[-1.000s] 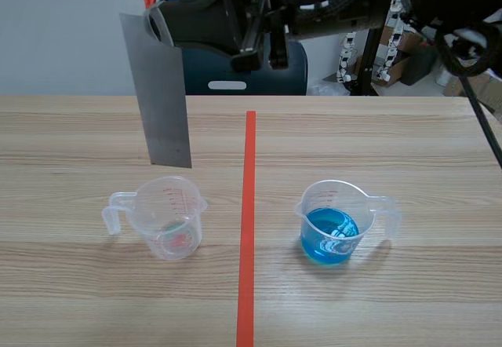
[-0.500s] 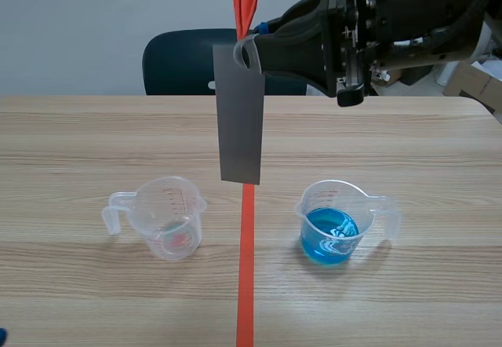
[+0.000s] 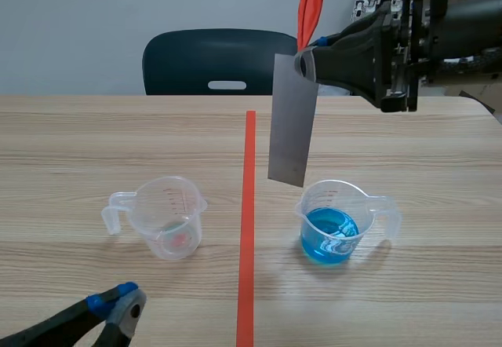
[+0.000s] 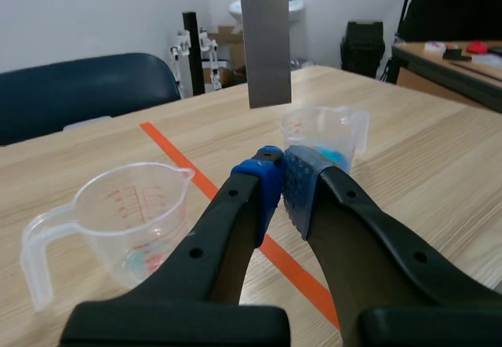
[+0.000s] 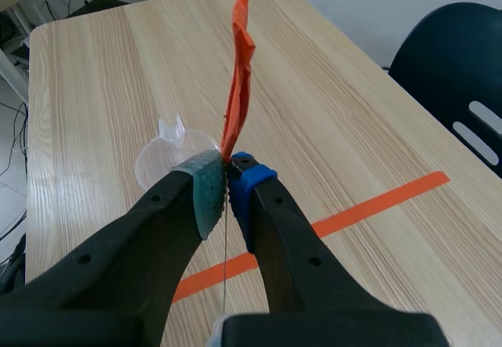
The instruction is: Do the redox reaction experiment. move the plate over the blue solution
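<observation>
A: right gripper [image 3: 302, 63] status?
B: It's clamping the top end of the flat grey metal plate [image 3: 292, 127], both pads pressing on it. An orange-red strip [image 3: 310, 13] is sticking up out of the same pinch.
A: Plate position?
B: It's hanging upright in the air, slightly tilted. The lower edge is hovering just beside the rim of the clear plastic measuring cup of blue solution [image 3: 336, 225], on the side facing the orange-red tape line [image 3: 248, 229].
A: left gripper [image 3: 124, 304]?
B: It's sitting low over the near edge of the wooden table [image 3: 408, 143], fingertips meeting, gripping nothing. An empty clear plastic measuring cup with red markings [image 3: 166, 217] is standing just ahead of it.
</observation>
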### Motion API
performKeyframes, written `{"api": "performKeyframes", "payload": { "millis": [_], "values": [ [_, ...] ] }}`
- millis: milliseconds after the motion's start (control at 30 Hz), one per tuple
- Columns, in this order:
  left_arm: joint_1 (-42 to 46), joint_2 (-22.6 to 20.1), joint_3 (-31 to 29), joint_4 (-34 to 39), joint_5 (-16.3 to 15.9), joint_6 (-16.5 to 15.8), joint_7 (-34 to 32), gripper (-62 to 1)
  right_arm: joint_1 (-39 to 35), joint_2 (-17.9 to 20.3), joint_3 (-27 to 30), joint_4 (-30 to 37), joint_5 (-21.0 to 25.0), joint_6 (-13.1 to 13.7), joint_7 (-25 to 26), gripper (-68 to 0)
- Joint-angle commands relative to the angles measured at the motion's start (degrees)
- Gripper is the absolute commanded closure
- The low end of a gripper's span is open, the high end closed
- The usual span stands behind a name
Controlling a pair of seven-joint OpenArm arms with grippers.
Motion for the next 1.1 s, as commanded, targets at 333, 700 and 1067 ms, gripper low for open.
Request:
{"api": "performKeyframes", "payload": {
  "millis": [333, 700, 1067],
  "values": [
    [-8.2, -0.1, -1.0, 9.4, 4.0, -16.4, 18.9, -4.2, -5.6, 5.5, 6.7, 8.1, 2.6, 0.5, -1.2, -0.6],
    [-16.7, -0.2, -0.7, 11.0, 3.8, -25.7, 24.0, -4.2, -11.3, 7.5, 13.6, 8.3, 2.4, 0.5, -1.0, -0.6],
    [-22.3, -0.2, -0.5, 11.0, 3.8, -28.0, 27.5, -4.0, -16.8, 7.8, 19.3, 8.3, 0.0, 0.5, -1.0, -0.6]
  ]
}}
